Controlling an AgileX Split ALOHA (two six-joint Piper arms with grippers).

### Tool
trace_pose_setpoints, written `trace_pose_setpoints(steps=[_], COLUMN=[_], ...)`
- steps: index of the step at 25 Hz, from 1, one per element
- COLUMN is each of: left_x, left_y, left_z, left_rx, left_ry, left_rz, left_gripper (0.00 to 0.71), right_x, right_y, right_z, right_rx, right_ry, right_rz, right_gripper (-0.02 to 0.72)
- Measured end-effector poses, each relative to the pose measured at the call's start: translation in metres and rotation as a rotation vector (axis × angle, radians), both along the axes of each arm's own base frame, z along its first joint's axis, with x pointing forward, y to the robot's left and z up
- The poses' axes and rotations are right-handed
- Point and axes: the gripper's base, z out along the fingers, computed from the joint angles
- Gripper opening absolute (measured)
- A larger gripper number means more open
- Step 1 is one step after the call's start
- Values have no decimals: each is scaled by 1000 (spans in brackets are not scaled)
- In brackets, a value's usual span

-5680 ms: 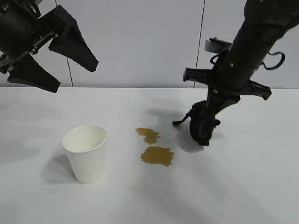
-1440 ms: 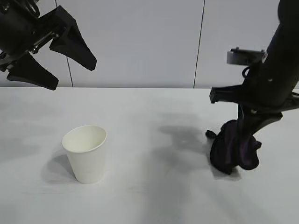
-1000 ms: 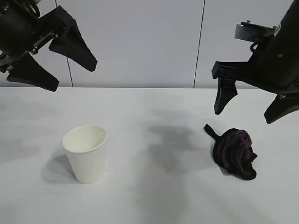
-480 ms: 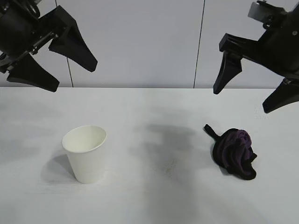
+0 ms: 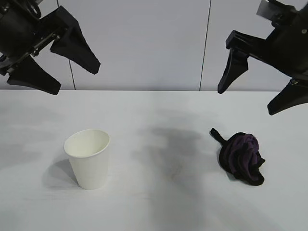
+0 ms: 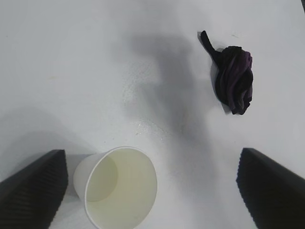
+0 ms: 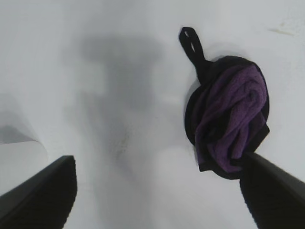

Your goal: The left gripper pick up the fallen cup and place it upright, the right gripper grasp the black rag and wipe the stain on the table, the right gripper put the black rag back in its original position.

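The white paper cup [image 5: 88, 158] stands upright on the white table [image 5: 159, 202] at the left; it also shows in the left wrist view [image 6: 117, 191]. The black rag [image 5: 241, 159] with purple folds lies bunched on the table at the right, loose, and shows in the left wrist view [image 6: 232, 78] and the right wrist view [image 7: 228, 117]. No stain shows on the table. My left gripper [image 5: 60, 72] hangs open and empty high above the cup. My right gripper [image 5: 252, 96] hangs open and empty high above the rag.
A grey panelled wall [image 5: 154, 43] runs behind the table's far edge. Soft shadows of the arms lie on the tabletop between the cup and the rag.
The stain seen earlier is gone. My right gripper set the rag down at the right, opened, and rose away from it. The left gripper and cup have not moved.
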Motion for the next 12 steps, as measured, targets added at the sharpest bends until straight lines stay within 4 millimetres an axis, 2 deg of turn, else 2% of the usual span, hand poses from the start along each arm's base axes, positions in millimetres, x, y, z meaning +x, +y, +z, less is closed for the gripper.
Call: trace_pose_setpoints(steps=[3, 12], left_x=[0, 0], left_y=[0, 0], left_z=[0, 0], left_rx=[0, 0], left_ry=[0, 1], left_rz=[0, 1], left_gripper=[693, 693], right_x=[5, 5], right_y=[1, 1], right_z=[9, 10], right_rx=[9, 9], right_ry=[-31, -35], right_rz=[-3, -3], right_gripper=[643, 643])
